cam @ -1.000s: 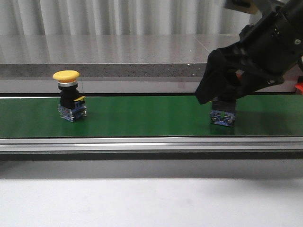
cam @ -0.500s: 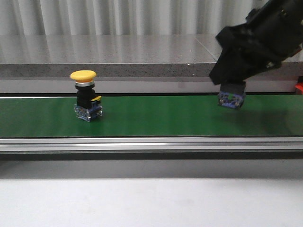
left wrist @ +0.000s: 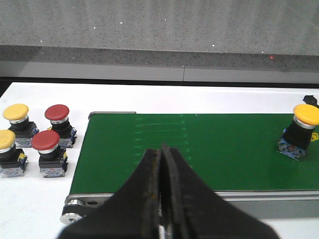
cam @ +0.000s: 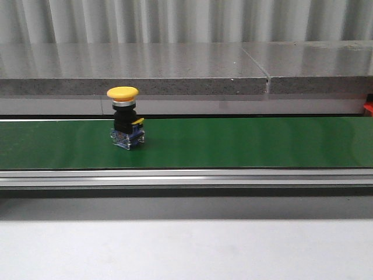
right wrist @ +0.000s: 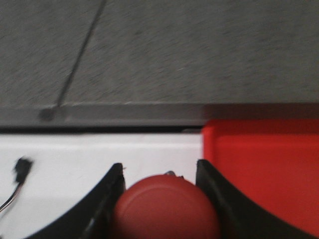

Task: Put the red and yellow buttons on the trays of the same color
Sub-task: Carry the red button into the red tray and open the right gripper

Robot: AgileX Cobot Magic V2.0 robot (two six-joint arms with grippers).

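Far to the left, off the end of the green conveyor belt (left wrist: 199, 149), four mushroom-head push buttons wait on the white table (left wrist: 30, 199): two yellow-capped ones (left wrist: 15, 112) (left wrist: 6, 140) and two red-capped ones (left wrist: 57, 112) (left wrist: 46, 140), bunched together, I judge, as the supply that gets fed onto the belt. My left gripper (left wrist: 160, 164) hangs over the near edge of the belt with its black fingers pressed together and nothing between them; it seems parked there, in reach of the stock and the belt alike. Further right, one yellow-capped push button with a black body and a clear blue base (cam: 126, 119) stands upright on the belt, left of its middle in the front view, apart from either hand; its yellow tray is in none of the views. On the right, my right gripper (right wrist: 160, 199) is out of the front view, and its black fingers (right wrist: 107, 199) are clamped either side of a red-capped push button (right wrist: 167, 206), cap up. The red plastic tray (right wrist: 264, 169) lies just beside that hand, so I take the carry to be nearly over and the drop not yet made.
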